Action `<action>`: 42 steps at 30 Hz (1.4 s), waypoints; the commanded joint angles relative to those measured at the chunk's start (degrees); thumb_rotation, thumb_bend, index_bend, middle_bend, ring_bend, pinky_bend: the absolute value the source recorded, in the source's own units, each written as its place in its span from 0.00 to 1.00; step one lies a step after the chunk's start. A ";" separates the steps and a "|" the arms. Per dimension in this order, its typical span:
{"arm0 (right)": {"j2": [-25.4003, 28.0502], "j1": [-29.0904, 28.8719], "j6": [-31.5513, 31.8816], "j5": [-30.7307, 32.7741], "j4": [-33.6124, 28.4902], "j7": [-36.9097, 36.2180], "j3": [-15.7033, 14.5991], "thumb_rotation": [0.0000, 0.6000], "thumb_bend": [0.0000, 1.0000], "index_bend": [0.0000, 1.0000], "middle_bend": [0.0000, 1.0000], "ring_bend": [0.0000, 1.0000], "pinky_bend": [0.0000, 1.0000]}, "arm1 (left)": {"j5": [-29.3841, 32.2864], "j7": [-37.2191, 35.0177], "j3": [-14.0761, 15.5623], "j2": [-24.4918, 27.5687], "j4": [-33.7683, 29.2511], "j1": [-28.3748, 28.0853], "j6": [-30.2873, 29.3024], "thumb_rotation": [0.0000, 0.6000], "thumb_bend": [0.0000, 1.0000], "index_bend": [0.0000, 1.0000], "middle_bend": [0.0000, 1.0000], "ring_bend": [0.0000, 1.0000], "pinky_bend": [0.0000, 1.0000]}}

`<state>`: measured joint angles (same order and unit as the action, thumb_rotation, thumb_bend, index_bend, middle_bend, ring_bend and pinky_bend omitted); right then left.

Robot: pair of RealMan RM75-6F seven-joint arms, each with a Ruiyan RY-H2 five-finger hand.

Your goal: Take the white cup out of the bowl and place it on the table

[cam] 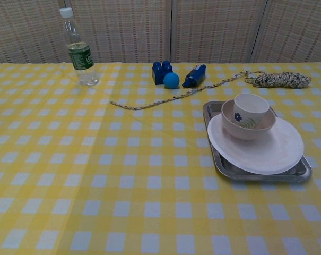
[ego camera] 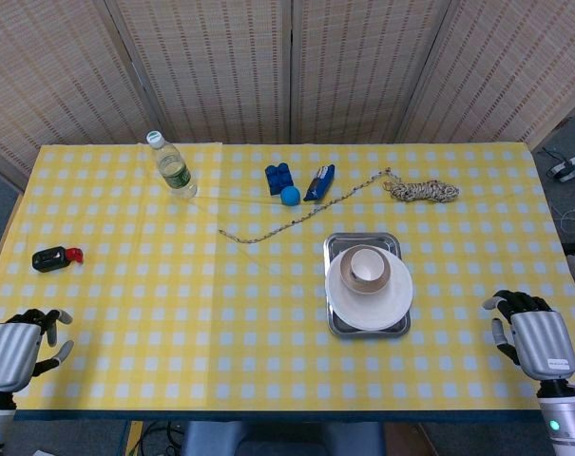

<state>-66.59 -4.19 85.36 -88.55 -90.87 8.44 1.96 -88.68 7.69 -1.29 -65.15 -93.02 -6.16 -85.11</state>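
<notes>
1. The task is at its very start, as I judge it: the white cup (cam: 250, 110) sits tilted inside the bowl (cam: 248, 127), and neither hand touches it.
2. The bowl rests on a white plate (cam: 266, 151), which lies on a metal tray (cam: 303, 171); the whole stack is well beyond the fingers of both hands.
3. The right hand (ego camera: 532, 340) hovers above the table at the near right edge, palm down as far as I can tell, fingers apart, loosely curled and holding nothing.
4. Its fingertips point toward the far side of the table; the cup lies ahead of them and off toward the left hand.
5. The left hand (ego camera: 19, 350) hovers at the near left corner, fingers spread and empty; the cup is much farther from its fingertips.
6. The right hand is nearer, so the next move likely calls for it to reach forward and inward, come over the cup's rim and close around the wall.
7. The cup leans in the bowl, so the grasp should match that tilt and lift straight enough not to drag the bowl.
8. Bare cloth between the right fingertips and the tray looks a fair spot to set the cup down.
</notes>
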 commanded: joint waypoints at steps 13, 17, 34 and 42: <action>-0.53 -4.80 -1.90 -3.43 -4.31 7.14 3.00 1.00 0.28 0.40 0.91 0.96 1.00 | -0.66 0.12 0.43 1.49 -0.09 1.33 -2.23 1.00 0.27 0.53 0.67 0.44 0.54; 0.03 -9.47 -8.48 1.32 -10.36 17.76 6.45 1.00 0.26 0.40 1.00 1.00 1.00 | -0.35 -0.67 0.56 2.07 -0.47 1.54 -2.07 1.00 0.27 0.53 0.67 0.44 0.54; -15.05 -29.08 -24.82 30.29 -7.26 47.13 11.95 1.00 0.26 0.40 1.00 1.00 1.00 | 1.07 -8.28 -0.30 4.84 0.29 2.13 -2.44 1.00 0.27 0.53 0.67 0.44 0.54; -18.18 -31.61 -24.33 32.23 -4.86 48.10 9.22 1.00 0.26 0.41 1.00 1.00 1.00 | 0.98 -9.90 -0.32 5.27 0.46 2.29 -2.52 1.00 0.27 0.53 0.67 0.44 0.54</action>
<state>-84.64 -35.67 60.92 -56.34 -95.86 56.63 11.32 -87.70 -2.21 -1.62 -59.89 -92.57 -3.87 -87.64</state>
